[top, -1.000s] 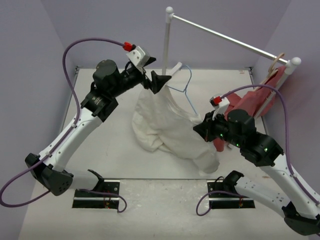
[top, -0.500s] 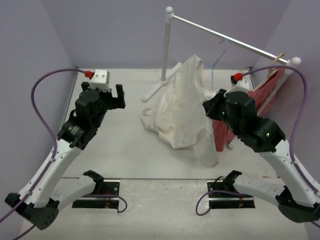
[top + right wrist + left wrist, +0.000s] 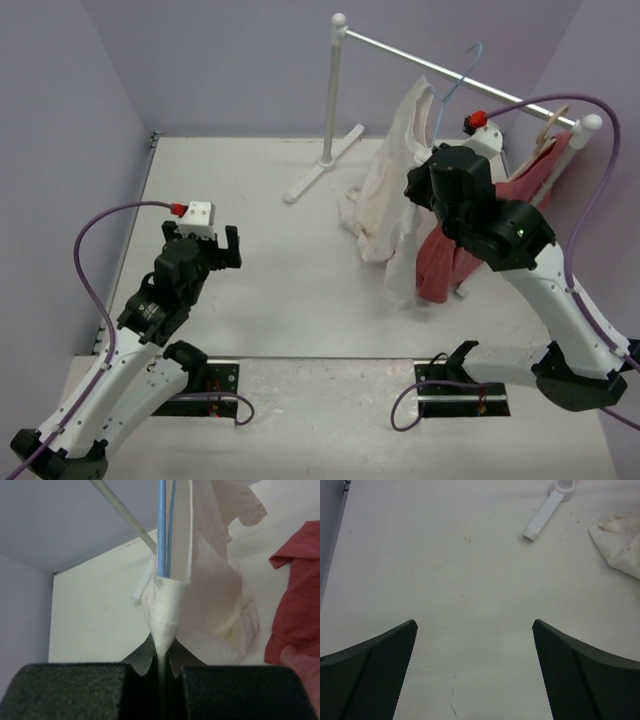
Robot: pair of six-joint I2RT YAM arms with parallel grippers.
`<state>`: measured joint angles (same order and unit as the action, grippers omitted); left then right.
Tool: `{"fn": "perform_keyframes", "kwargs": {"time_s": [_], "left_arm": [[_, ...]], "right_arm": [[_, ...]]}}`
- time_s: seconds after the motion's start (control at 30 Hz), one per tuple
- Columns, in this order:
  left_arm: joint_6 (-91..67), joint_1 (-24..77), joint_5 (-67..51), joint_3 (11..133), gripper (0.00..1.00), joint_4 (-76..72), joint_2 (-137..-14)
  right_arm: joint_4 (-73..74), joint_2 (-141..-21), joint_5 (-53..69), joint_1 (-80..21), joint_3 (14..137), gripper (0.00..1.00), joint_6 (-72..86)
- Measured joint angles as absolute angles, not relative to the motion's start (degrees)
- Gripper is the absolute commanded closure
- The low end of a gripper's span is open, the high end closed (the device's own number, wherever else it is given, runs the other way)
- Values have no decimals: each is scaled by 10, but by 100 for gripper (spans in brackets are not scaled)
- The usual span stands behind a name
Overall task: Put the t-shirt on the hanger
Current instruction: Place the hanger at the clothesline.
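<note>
The white t-shirt [image 3: 392, 205] hangs in the air over the table's back right, draped on the light-blue wire hanger [image 3: 455, 85], whose hook is up at the rail [image 3: 420, 58]. My right gripper [image 3: 428, 178] is shut on the shirt's collar. In the right wrist view the gripper [image 3: 161, 662] pinches a fold of the t-shirt [image 3: 212, 595], and the hanger's blue wires [image 3: 162, 530] rise out of the collar. I cannot tell whether the hook is over the rail. My left gripper [image 3: 226, 250] is open and empty at the near left, and the left wrist view [image 3: 475, 625] shows it over bare table.
A red garment [image 3: 452, 262] hangs on a tan wooden hanger [image 3: 552, 124] at the rail's right end, just beside the right arm. The rack's white post [image 3: 331, 95] and foot [image 3: 312, 178] stand at the back middle. The foot [image 3: 543, 521] and a shirt edge [image 3: 620, 547] show in the left wrist view.
My right gripper has lifted the t-shirt and hanger off the table, up and right to the rail. My left gripper has drawn back to the near left.
</note>
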<state>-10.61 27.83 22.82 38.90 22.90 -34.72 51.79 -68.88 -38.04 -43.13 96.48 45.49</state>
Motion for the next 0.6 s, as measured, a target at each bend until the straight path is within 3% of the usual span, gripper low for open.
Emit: {"fn": "perform_keyframes", "kwargs": {"time_s": [0.33, 0.6], "left_arm": [[-114, 278, 194, 373, 0, 213, -334], [-114, 278, 166, 368, 0, 205, -330]], "right_arm": [[524, -783, -448, -431, 970, 100, 469], [524, -849, -473, -419, 1094, 100, 441]]}}
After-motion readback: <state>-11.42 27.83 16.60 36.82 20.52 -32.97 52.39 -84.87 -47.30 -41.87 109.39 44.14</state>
